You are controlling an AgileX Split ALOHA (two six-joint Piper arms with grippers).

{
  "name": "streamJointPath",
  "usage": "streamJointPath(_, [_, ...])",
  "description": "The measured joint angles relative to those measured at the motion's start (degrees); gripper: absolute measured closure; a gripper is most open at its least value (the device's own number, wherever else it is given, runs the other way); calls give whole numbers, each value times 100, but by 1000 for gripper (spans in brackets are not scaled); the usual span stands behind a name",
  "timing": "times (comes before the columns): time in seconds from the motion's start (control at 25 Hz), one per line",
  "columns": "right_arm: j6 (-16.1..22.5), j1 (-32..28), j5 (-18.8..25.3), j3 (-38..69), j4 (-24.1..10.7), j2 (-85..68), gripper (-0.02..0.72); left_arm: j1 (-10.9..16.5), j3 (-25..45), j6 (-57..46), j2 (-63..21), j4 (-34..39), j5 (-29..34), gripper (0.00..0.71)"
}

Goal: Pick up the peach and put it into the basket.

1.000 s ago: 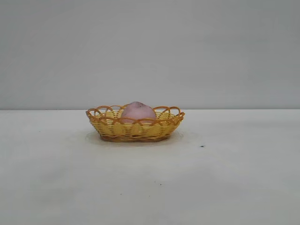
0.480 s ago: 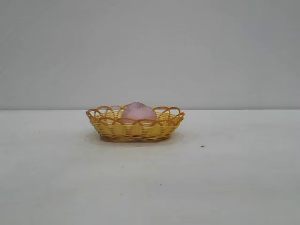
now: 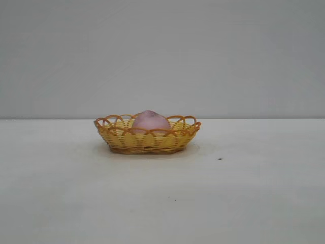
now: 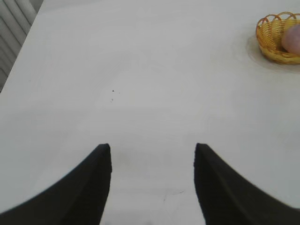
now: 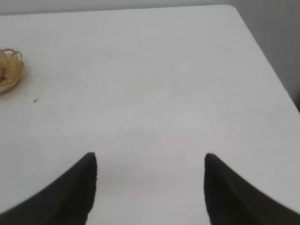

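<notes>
The pink peach (image 3: pixel 150 122) lies inside the yellow-orange wicker basket (image 3: pixel 147 141) on the white table; its top shows above the looped rim. In the left wrist view the basket (image 4: pixel 274 40) and the peach (image 4: pixel 292 40) appear far off at the picture's edge. Far from them, my left gripper (image 4: pixel 153 150) hangs open over bare table, nothing between its dark fingers (image 4: pixel 93 187). The right wrist view catches only a part of the basket (image 5: pixel 9 70). My right gripper (image 5: pixel 150 159) is open too, over bare table well away from the basket. Neither arm shows in the exterior view.
The white table (image 3: pixel 244 193) spreads wide around the basket, with a small dark speck (image 3: pixel 219 159) to the basket's right. A table edge (image 5: pixel 262 51) runs near the right gripper, and another edge with a ribbed grey panel (image 4: pixel 14 28) beyond it lies near the left gripper.
</notes>
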Motion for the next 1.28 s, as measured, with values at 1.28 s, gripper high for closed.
streamJointPath(1.28, [-159, 105, -36, 8, 134, 0, 280, -352, 4, 0, -32, 0, 11, 362])
